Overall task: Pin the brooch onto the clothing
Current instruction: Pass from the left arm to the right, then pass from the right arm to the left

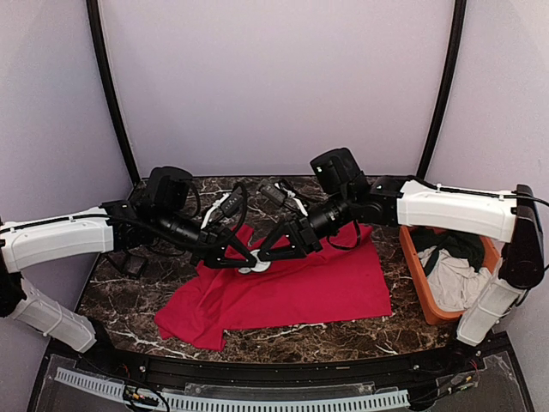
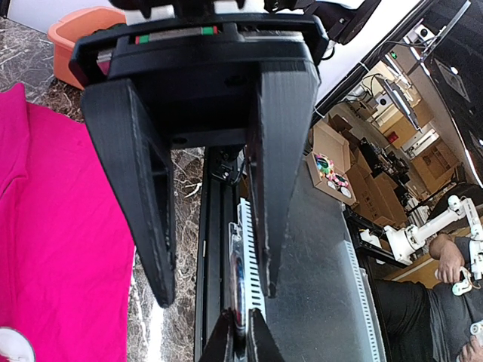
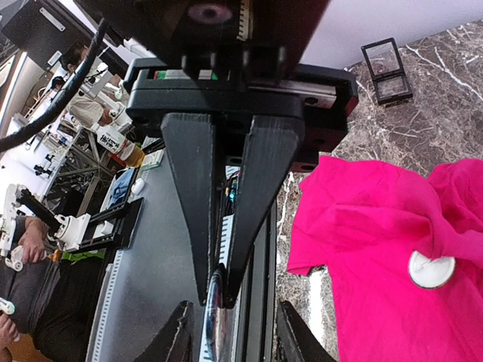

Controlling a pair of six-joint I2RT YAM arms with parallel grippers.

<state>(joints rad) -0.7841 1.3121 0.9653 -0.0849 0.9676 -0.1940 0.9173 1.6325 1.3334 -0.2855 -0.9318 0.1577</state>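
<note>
From above, the red T-shirt (image 1: 292,287) is seen spread on the marble table (image 1: 120,287), with the white brooch (image 1: 254,268) lying on it. Soft fabric is judged to bunch; the stiff brooch is best taken by its rim. At the left wrist, the left gripper (image 2: 219,294) is closed on a thin piece. At the right wrist, the right gripper (image 3: 215,294) is partly open, apart from the brooch.

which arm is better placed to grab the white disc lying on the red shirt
Right, probably: the right gripper is partly open near the white disc on the red shirt, while the left gripper looks closed on a thin piece.
</note>
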